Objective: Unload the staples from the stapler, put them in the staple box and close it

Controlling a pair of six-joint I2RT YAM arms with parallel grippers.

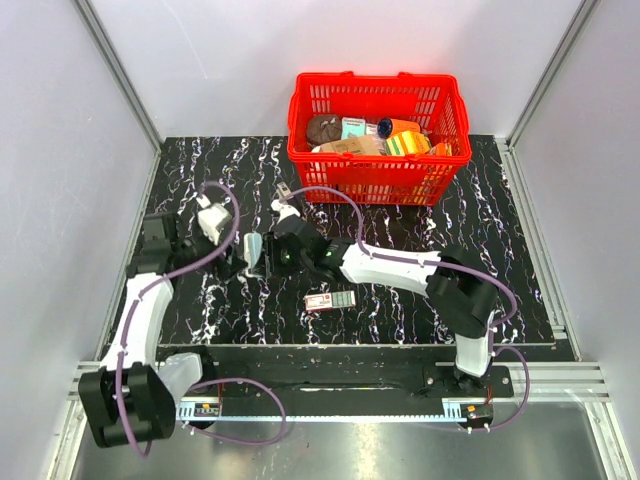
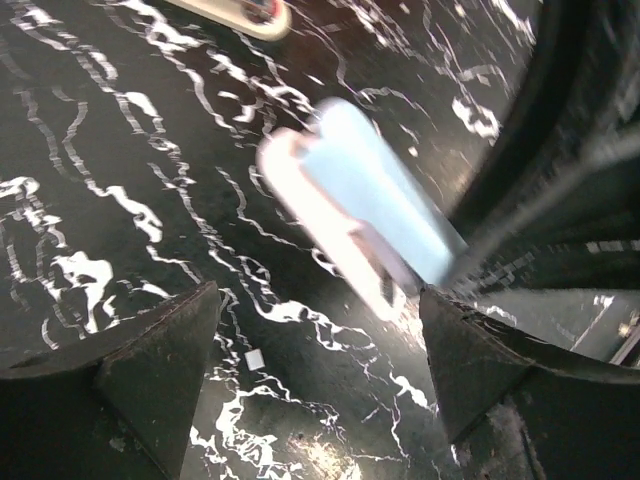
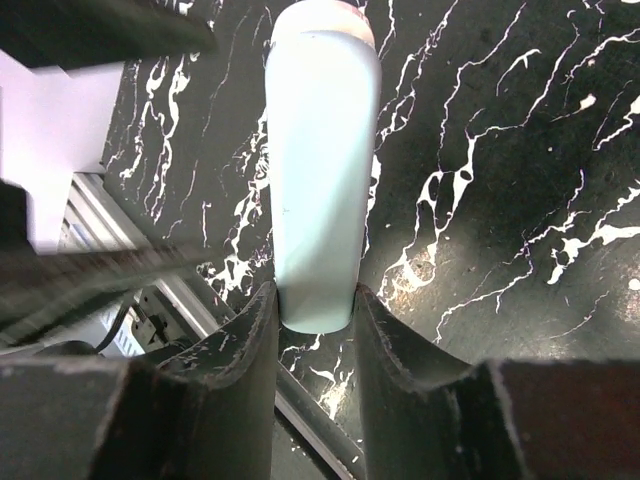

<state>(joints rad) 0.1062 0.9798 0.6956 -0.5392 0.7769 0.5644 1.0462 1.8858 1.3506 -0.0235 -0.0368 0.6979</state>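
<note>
Right claw of mine squeezes one end of the blue stapler, which points long and straight away from it. Left claw is wide open, stapler just ahead.

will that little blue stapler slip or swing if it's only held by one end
Probably stiff: the stapler sticks straight out from the right jaws without sagging. Its pale-blue shell looks smooth, so it may slip or pivot, as they pinch only one end. It likely feels light, being small beside the basket.
</note>
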